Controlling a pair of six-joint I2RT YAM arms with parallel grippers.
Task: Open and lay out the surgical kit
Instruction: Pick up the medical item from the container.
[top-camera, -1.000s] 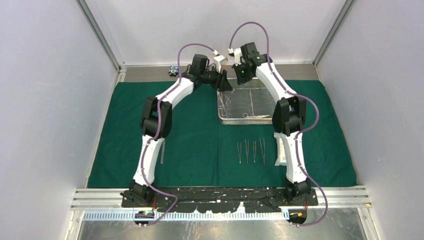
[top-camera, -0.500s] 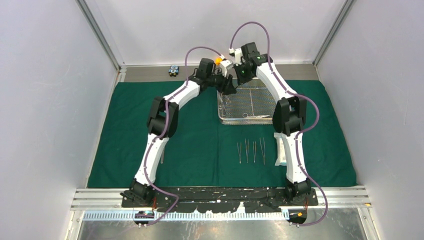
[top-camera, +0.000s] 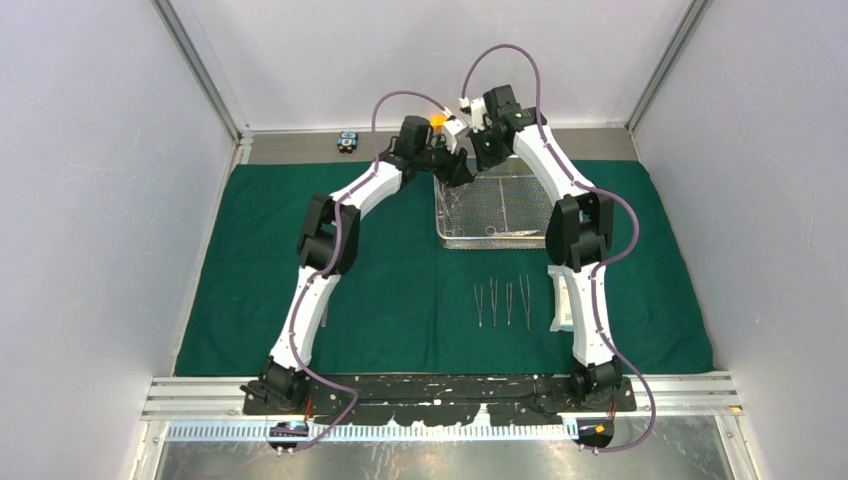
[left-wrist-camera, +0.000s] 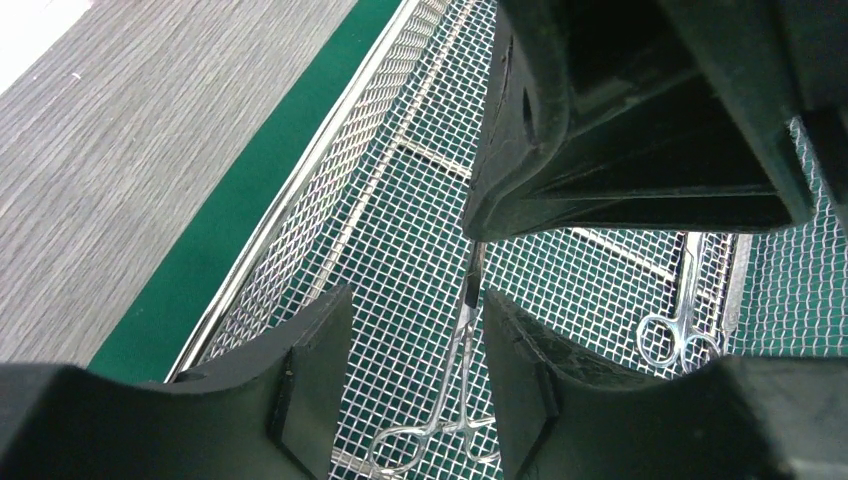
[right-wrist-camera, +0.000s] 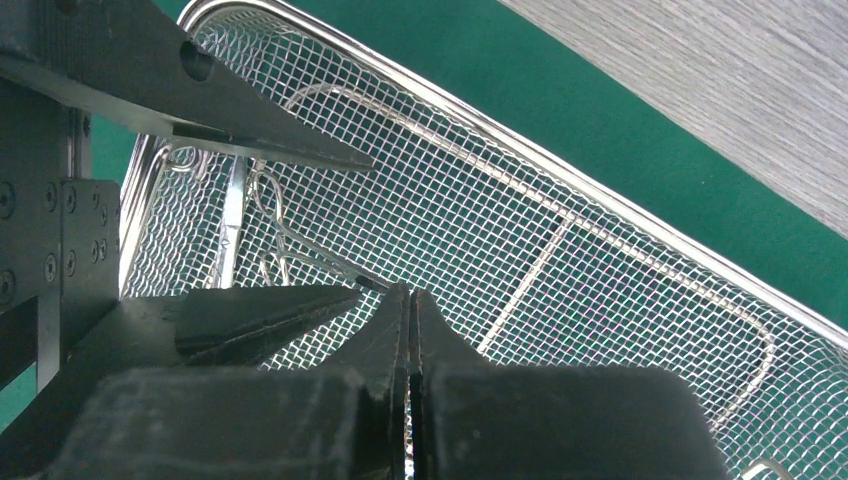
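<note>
Your right gripper (right-wrist-camera: 410, 300), fingers pressed together, appears to pinch the forceps (left-wrist-camera: 458, 345) by the tip over the far-left corner of the wire-mesh tray (left-wrist-camera: 320, 200). The shaft runs lengthwise through the gap of your spread left gripper (left-wrist-camera: 415, 300), rings nearest its wrist.

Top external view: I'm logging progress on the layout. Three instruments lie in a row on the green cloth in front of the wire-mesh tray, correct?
Not three. The top external view shows four instruments lying in a row on the green cloth in front of the wire-mesh tray.
</note>
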